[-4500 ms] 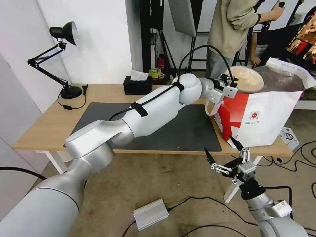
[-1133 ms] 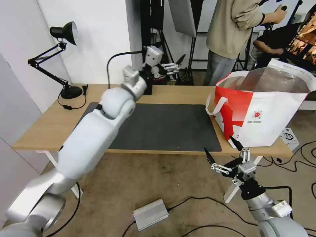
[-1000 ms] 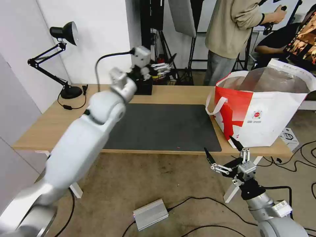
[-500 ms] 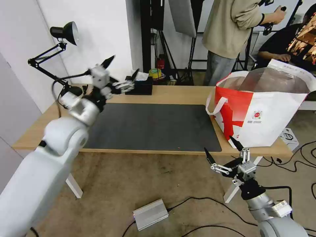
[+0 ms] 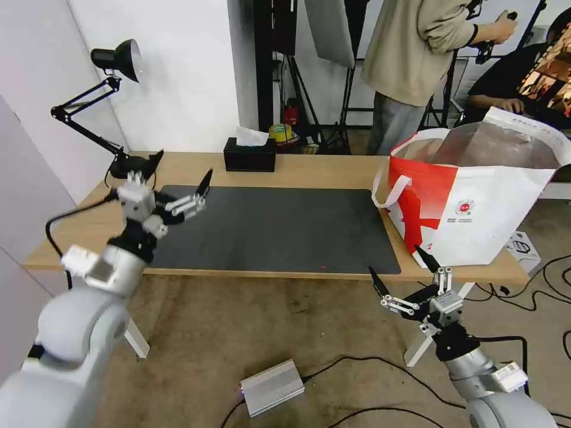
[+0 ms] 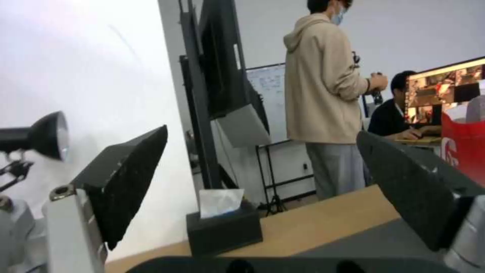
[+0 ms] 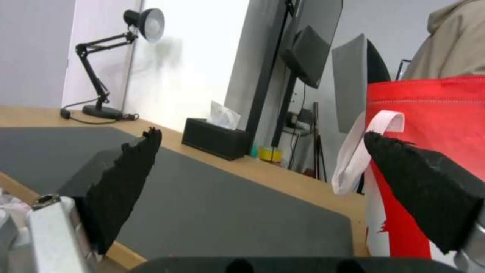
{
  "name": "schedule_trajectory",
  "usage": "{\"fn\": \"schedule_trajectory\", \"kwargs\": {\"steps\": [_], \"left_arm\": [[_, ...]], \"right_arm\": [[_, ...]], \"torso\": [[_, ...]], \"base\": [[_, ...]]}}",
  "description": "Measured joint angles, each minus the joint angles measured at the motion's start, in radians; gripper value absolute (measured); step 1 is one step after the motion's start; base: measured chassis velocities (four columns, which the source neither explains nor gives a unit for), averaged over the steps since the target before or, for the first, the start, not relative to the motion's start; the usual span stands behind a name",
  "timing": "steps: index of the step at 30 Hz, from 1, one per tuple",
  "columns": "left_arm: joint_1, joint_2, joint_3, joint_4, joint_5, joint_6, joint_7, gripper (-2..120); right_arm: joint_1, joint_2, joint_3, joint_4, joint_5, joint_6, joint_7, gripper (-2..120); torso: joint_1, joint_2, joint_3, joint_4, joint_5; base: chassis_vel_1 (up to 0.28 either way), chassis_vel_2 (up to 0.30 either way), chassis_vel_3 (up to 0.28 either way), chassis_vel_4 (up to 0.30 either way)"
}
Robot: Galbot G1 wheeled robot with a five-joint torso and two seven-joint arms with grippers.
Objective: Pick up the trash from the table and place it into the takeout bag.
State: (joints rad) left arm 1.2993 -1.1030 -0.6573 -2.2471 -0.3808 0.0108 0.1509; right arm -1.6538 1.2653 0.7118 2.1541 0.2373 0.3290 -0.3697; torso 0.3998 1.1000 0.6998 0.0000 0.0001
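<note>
The takeout bag stands open on the right end of the table, its foil lining showing; what lies inside is hidden, and the trash is out of view. My left gripper hovers open and empty over the left end of the dark mat, far from the bag. In the left wrist view the left gripper has its jaws spread wide on nothing. My right gripper hangs open and empty above table height at the table's front edge, in front of the bag; its wrist view shows the right gripper facing across the mat toward the tissue box, with the bag at the right side.
A black tissue box sits at the table's back edge and a desk lamp at the back left. A silver box and cables lie on the floor. People stand behind the table.
The left arm, which held a beige bowl over the bag, has swung left across the table and drawn back to the left end, open and empty. The right arm has not moved.
</note>
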Motion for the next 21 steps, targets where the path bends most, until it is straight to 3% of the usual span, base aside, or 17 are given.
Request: {"fn": "schedule_trajectory", "kwargs": {"steps": [3, 12, 21], "left_arm": [[0.083, -0.059, -0.033, -0.03, 0.044, -0.03, 0.016, 100], [0.173, -0.187, -0.035, -0.077, 0.145, -0.064, 0.034, 100], [0.252, -0.267, -0.043, -0.097, 0.203, -0.109, 0.05, 100]], "right_arm": [[0.0, 0.0, 0.0, 0.0, 0.0, 0.0, 0.0, 100], [0.0, 0.0, 0.0, 0.0, 0.0, 0.0, 0.0, 100], [0.0, 0.0, 0.0, 0.0, 0.0, 0.0, 0.0, 100]], "torso": [[0.0, 0.0, 0.0, 0.0001, 0.0], [0.0, 0.0, 0.0, -0.0001, 0.0001], [0.0, 0.0, 0.0, 0.0, 0.0]], "base": [[0.0, 0.0, 0.0, 0.0], [0.0, 0.0, 0.0, 0.0], [0.0, 0.0, 0.0, 0.0]]}}
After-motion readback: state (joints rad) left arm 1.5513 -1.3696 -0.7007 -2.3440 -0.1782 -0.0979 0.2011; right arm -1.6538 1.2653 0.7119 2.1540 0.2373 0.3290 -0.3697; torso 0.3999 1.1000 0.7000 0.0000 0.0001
